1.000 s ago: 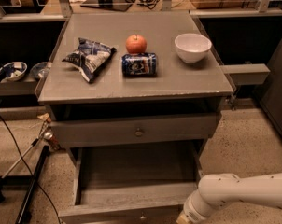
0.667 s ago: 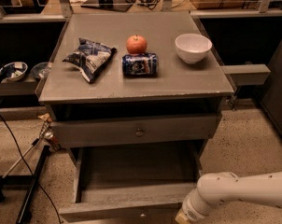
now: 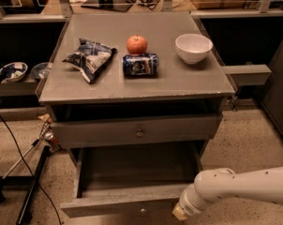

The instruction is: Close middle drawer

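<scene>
The middle drawer [image 3: 132, 168] stands pulled far out beneath the counter [image 3: 146, 86], its front panel low in view. The gripper [image 3: 180, 213] sits at that panel's right end, and I cannot tell whether it is open or closed. The step looks like pushing the drawer in. Next comes the rest of a straight, even shove inward.

Apple [image 3: 137, 44], soda can [image 3: 140, 65], white bowl [image 3: 193, 47], chip bag [image 3: 91, 57] atop grey tabletop [image 3: 188, 81].

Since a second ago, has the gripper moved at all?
Yes, slightly. The gripper, at the front of the middle drawer, has shifted left and inward, judged against the fixed tabletop.
</scene>
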`<state>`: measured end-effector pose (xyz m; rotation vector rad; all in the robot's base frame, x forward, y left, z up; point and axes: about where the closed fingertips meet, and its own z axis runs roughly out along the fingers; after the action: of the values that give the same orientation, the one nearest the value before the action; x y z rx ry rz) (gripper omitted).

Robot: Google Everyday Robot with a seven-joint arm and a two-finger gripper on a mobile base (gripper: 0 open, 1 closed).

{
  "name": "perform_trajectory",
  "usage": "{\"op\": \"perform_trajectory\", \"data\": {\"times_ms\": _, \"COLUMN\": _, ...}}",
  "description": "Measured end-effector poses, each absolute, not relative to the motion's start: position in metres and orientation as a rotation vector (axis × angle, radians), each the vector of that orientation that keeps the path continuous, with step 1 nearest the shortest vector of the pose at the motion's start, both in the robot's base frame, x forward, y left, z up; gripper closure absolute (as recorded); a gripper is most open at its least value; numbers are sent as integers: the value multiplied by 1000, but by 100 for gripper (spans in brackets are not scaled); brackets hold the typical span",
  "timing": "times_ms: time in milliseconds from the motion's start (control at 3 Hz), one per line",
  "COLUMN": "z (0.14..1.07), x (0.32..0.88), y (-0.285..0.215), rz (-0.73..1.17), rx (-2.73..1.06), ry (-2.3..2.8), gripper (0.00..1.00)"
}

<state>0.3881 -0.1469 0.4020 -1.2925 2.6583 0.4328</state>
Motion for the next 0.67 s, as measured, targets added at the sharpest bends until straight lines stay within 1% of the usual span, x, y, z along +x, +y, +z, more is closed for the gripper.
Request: {"op": "perform_trajectory", "data": {"times_ms": 667, "z": 418, "x": 413, "y": -130, "rz": 417, "rx": -1283, "ry": 2577, "gripper": 100}}
